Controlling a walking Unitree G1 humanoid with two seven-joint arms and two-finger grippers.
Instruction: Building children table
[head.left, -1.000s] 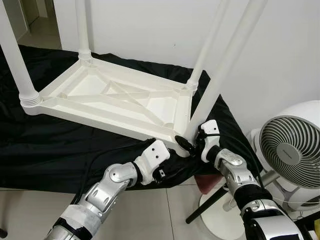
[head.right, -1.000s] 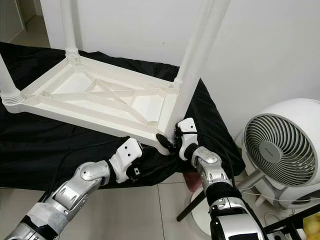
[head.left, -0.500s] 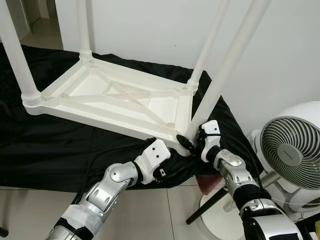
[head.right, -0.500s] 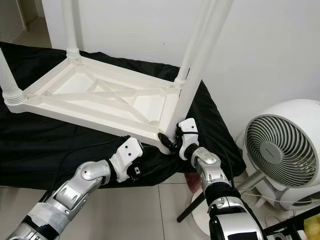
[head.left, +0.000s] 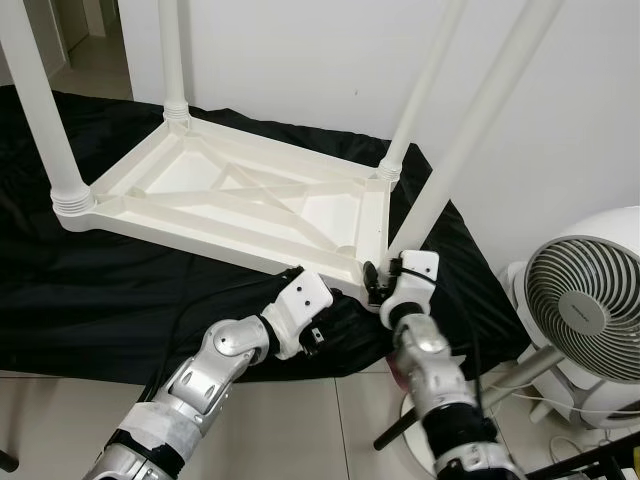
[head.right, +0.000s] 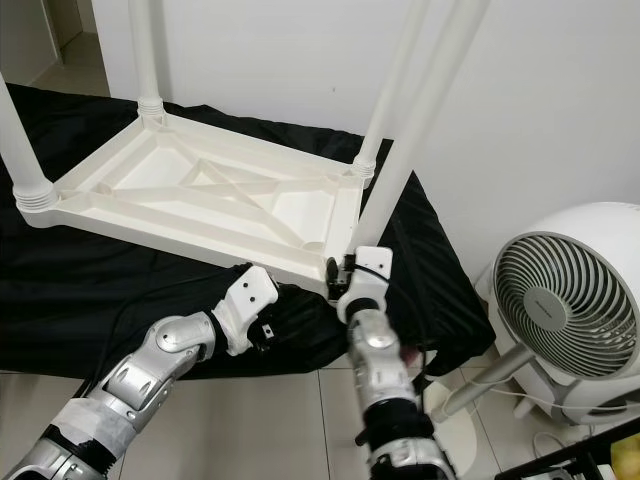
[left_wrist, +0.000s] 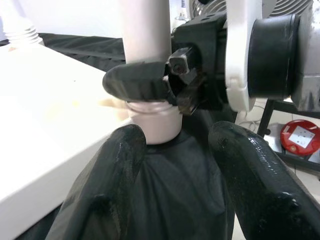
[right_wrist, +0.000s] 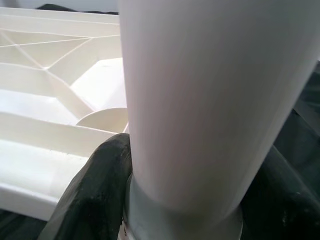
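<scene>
A white plastic children's table (head.left: 240, 200) lies upside down on a black cloth (head.left: 120, 300) that covers a low surface, so its legs point up. Three legs already stand in their corners: one at the near left (head.left: 45, 110), one at the far left (head.left: 172, 60), and one at the far right (head.left: 420, 90). The fourth table leg (head.left: 470, 130) is at the near right corner, and it leans a little to the right as it goes up. The right hand (head.left: 378, 287) is closed around the bottom of this leg, right where it meets the corner of the table. In the right wrist view the two black fingers (right_wrist: 95, 195) press on both sides of the thick white leg (right_wrist: 200, 100). The left hand (head.left: 300, 335) is just below the near edge of the table, close to the same corner and to the left of the right hand. In the left wrist view its fingers (left_wrist: 110, 190) are spread wide and hold nothing, with the black cloth under them and the foot of the leg just ahead. To the right of the table, on the tiled floor (head.left: 300, 420), stands a white fan (head.left: 585, 310) with a round grille.
</scene>
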